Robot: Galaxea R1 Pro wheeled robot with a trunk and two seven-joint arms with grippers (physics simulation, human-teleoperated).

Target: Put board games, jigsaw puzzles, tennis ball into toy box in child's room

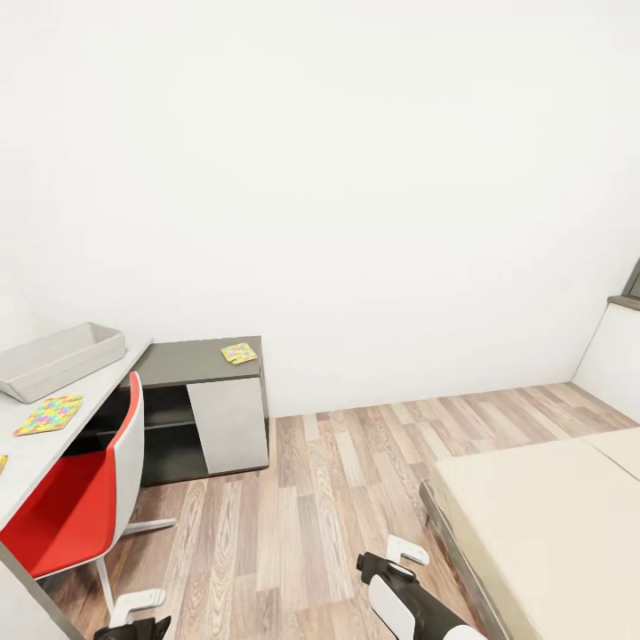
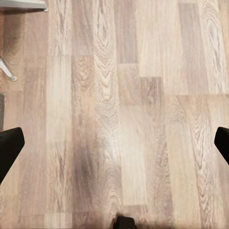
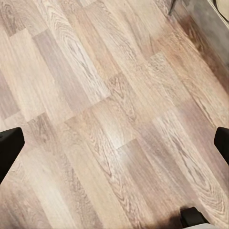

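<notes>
The robot stands on the wood floor (image 1: 338, 480) between the table (image 1: 36, 453) at the left and the bed (image 1: 551, 516) at the right, both arms held low. The left gripper (image 2: 114, 143) and the right gripper (image 3: 114, 143) each show dark fingertips spread wide apart over bare planks, so both are released and carry nothing. The grey toy box (image 1: 58, 358) sits at the far end of the table, a colourful flat toy (image 1: 50, 414) lies nearer on the tabletop beside the red chair (image 1: 80, 507), and a smaller colourful flat piece (image 1: 239, 353) rests on the dark cabinet (image 1: 204, 409) further right. These flat items look light, stiff and thin, so they likely need pinching across an edge, perhaps after sliding one past the table's rim
</notes>
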